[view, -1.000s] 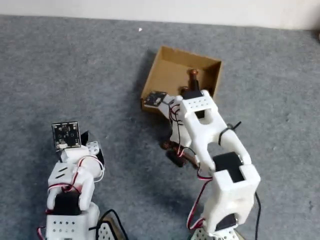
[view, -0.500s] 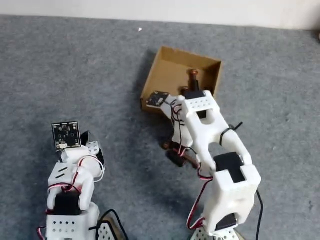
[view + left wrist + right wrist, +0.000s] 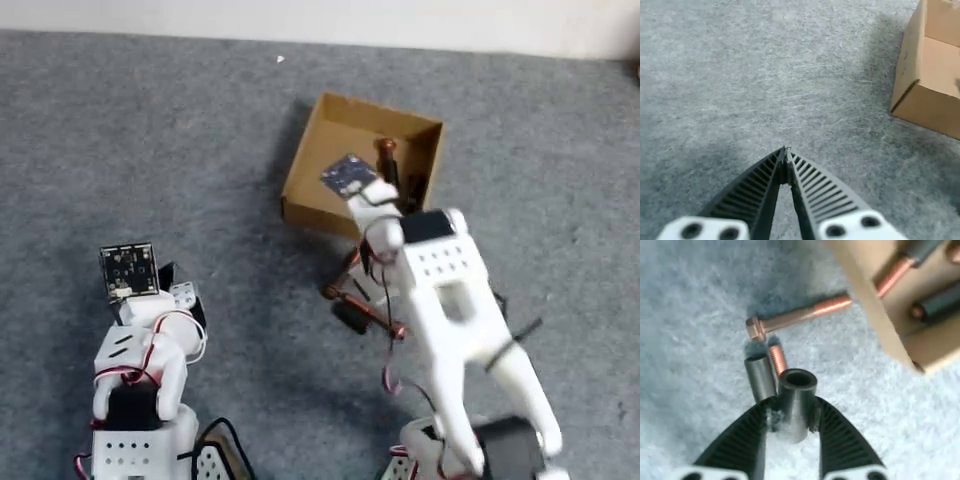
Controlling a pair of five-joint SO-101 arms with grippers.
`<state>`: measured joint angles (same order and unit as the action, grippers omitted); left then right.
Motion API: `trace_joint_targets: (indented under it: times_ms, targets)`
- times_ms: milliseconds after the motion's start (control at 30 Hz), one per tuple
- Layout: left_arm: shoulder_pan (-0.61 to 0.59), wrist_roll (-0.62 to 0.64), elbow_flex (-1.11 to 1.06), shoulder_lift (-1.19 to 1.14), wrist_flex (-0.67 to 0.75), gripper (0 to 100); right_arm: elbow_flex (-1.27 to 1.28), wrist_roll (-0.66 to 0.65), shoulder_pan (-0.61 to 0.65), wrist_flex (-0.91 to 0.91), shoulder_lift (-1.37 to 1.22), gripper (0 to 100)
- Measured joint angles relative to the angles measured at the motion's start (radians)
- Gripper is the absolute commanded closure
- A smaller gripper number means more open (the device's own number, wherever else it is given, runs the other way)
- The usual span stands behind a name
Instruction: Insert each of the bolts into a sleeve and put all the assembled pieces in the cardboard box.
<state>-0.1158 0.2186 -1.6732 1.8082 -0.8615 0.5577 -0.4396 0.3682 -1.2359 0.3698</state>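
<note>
The left hand [image 3: 786,152] is pinched closed and empty over the grey bench [image 3: 740,75], the cardboard box [image 3: 305,175] sits mid-bench, and the right hand [image 3: 791,410] clamps an upright sleeve [image 3: 797,390] near a loose bolt [image 3: 800,315].

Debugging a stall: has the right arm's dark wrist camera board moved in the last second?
Yes. The dark wrist camera board moved from the near wall of the brown cardboard box to above its inside, toward its far wall.

Soft, even light covers the grey carpet [image 3: 740,75], with a faint shadow beside the cardboard box [image 3: 925,100].
</note>
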Motion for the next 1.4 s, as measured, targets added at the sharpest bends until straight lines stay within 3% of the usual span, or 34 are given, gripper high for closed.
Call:
trace_joint_targets:
  times_ms: [100,400,600,867,1033,1200,1400]
  targets:
    - [-0.023,-0.043,0.000,0.000,0.005,99,0.114,0.080,-0.028,0.055,0.132,99.2]
    - [-0.029,-0.433,0.000,0.000,0.005,99,0.423,0.290,-0.144,0.282,0.450,99.2]
    - [-0.018,-0.471,0.060,0.000,-0.048,99,0.566,0.399,-0.249,0.410,0.575,99.2]
    - [0.247,-0.496,0.287,-0.028,-0.238,96,0.606,0.494,-0.327,0.466,0.667,99.2]
    - [0.370,-0.496,0.417,-0.278,-0.239,96,0.632,0.539,-0.399,0.522,0.692,99.2]
    - [0.477,-0.496,0.601,-0.675,-0.222,85,0.632,0.548,-0.414,0.528,0.698,99.2]
    - [0.517,-0.414,0.779,-1.117,-0.114,80,0.632,0.549,-0.445,0.529,0.698,99.2]
